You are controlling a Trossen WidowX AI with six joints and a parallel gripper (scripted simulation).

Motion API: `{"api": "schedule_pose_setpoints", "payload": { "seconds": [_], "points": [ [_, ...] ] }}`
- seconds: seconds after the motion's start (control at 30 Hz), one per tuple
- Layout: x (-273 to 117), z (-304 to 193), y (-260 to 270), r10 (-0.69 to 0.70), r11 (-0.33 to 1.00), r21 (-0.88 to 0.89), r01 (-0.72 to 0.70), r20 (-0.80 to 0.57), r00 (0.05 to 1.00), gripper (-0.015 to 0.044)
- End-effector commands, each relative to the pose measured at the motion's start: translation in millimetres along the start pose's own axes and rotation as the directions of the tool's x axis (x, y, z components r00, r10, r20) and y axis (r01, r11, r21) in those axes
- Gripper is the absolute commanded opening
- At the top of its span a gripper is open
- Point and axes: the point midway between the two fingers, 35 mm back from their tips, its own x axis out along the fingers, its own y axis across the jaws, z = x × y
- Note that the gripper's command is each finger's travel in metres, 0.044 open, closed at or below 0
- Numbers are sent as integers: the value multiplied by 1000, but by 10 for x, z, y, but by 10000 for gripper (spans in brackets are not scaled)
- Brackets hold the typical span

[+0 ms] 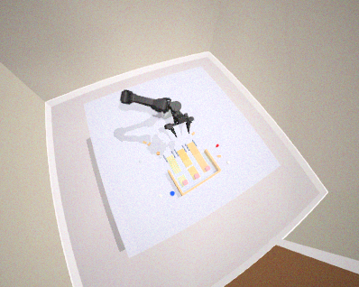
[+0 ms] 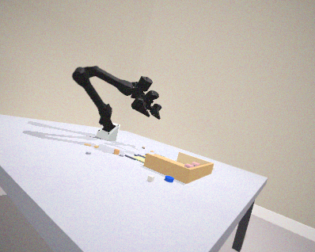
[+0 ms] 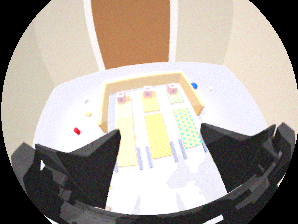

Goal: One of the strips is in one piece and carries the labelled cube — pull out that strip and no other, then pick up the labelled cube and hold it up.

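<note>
Three strips [image 1: 186, 160] lie side by side in the tray [image 1: 214, 173] on the counter [image 1: 124, 189], long axes running toward the arm, near ends poking out. The pincer [image 1: 179, 129] hangs above those ends, wide and empty. The wrist view shows a cube [image 3: 149, 94] on each strip's far end; no label is legible.

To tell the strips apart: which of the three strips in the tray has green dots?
The pale strip on the right in the wrist view; the other two are yellow.
</note>
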Motion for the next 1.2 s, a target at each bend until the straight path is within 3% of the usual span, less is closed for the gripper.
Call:
{"api": "schedule_pose_setpoints", "payload": {
  "seconds": [0.0, 0.2, 0.4, 0.7, 1.03, 1.17],
  "points": [
    [-1, 2, -21, -8, 1000, -1, 8, 1, 1000, 400],
    [-1, 2, -21, -8, 1000, -1, 8, 1, 1000, 400],
    [177, -13, 125, 48, 999, 11, -47, -99, 994, 243],
    [624, -133, 528, 91, 993, -23, -112, -434, 896, 6],
    [983, -573, 830, 7, 995, -56, -86, -800, 600, 0],
    [998, -608, 841, -3, 995, -60, -81, -819, 574, 0]
  ]
}}
